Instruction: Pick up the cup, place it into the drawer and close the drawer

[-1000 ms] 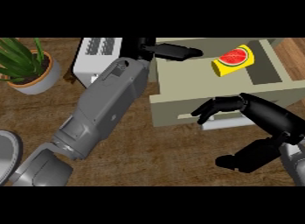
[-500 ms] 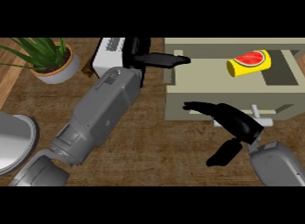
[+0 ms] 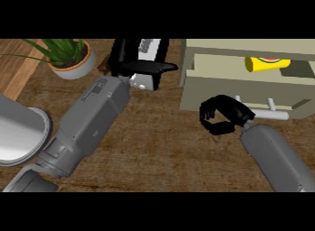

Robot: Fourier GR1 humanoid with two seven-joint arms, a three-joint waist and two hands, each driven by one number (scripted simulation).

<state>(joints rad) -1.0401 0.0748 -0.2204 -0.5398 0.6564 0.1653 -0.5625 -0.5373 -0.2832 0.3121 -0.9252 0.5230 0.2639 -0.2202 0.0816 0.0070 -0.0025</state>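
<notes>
The yellow cup [image 3: 266, 63] with a red mark lies on its side inside the open beige drawer [image 3: 220, 67] at the upper right. My right hand [image 3: 223, 115] is at the left part of the drawer's front panel [image 3: 253, 95], left of the grey handle [image 3: 277, 115]. Its fingers are curled and hold nothing. My left hand [image 3: 144, 68] lies over the toaster, left of the drawer, with its fingers stretched out to the right and nothing in it.
A white and black toaster [image 3: 148, 48] stands under my left hand. A potted plant [image 3: 69, 63] is at the upper left. A large grey round pot [image 3: 13, 131] stands at the left edge, beside my left forearm [image 3: 86, 126].
My right hand has risen from the lower right to the drawer's front and curled its fingers. The whole view has shifted. The left hand has stayed by the toaster.
</notes>
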